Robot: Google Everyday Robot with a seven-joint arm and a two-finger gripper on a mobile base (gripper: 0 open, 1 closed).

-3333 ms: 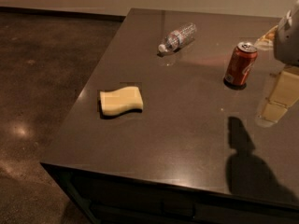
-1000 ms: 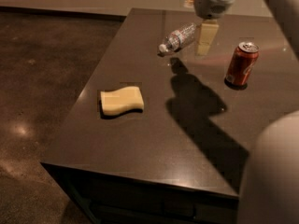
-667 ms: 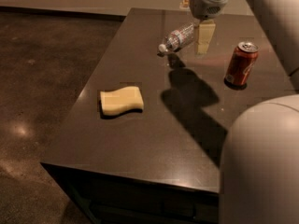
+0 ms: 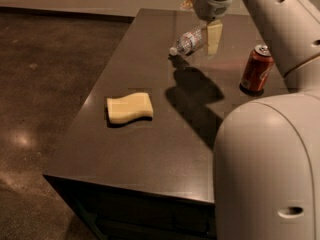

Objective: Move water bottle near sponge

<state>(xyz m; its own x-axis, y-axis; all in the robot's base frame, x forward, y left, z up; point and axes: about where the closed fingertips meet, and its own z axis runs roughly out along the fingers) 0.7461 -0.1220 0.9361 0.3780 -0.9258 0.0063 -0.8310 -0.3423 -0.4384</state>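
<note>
The water bottle (image 4: 187, 42) is small, clear and crinkled with a white cap. It lies on its side at the far middle of the dark table (image 4: 165, 154), cap pointing left. My gripper (image 4: 211, 43) hangs from the arm right at the bottle's right end, touching or just over it. The pale yellow wavy sponge (image 4: 129, 107) lies flat on the table's left part, well in front of and to the left of the bottle.
A red-orange soda can (image 4: 256, 68) stands upright at the table's right side, to the right of the gripper. My arm's large pale body (image 4: 270, 169) fills the right foreground. The table's left edge drops to a dark floor (image 4: 45, 84).
My gripper has moved from the right side by the can leftward and back to the bottle's right end. The arm now fills more of the right foreground. Bottle, sponge and can have stayed put.
</note>
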